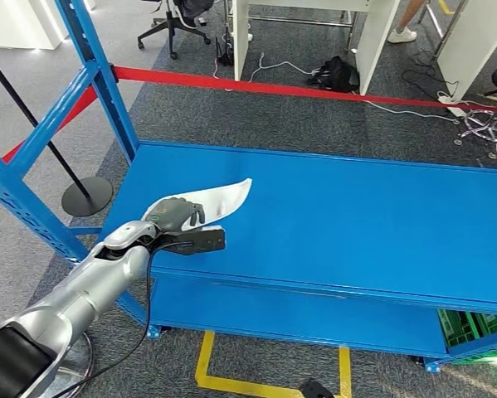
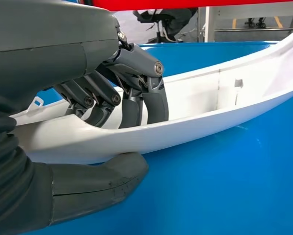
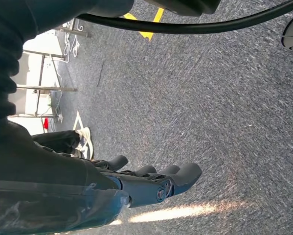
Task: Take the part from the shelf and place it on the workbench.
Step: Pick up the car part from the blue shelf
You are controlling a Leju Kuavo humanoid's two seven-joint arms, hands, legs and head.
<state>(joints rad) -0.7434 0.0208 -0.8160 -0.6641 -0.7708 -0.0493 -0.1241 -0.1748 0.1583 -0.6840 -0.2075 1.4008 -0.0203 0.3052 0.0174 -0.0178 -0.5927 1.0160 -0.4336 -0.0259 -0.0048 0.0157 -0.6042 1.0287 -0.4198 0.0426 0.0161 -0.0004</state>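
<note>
1. The white curved part (image 1: 217, 201) lies on the blue shelf (image 1: 358, 224), near its front left corner, just behind the front lip. It looks like a long, shallow moulded panel with a raised rim.

2. Its long axis runs slantwise across the shelf: the pointed end reaches away from the robot and toward the shelf's middle, while the near end sits under the left hand (image 1: 177, 217).

3. The left hand grips that near end. In the left wrist view the dark fingers (image 2: 145, 100) curl over the rim into the hollow of the part, and the thick thumb (image 2: 100, 181) lies beneath the outer edge, so the rim is clamped between them.

4. Most of the part's length reaches beyond the grip, so I judge that the free tip will tend to sag or swing once lifted; a lift straight up before pulling back over the lip seems wise.

5. The right hand (image 3: 152, 183) hangs over the grey carpet, fingers loosely spread and holding nothing, well apart from the part. The left hand is plainly the one to carry.

6. White desks are visible ahead, beyond the red tape; the shelf upright (image 1: 99, 79) stands left of the arm.
</note>
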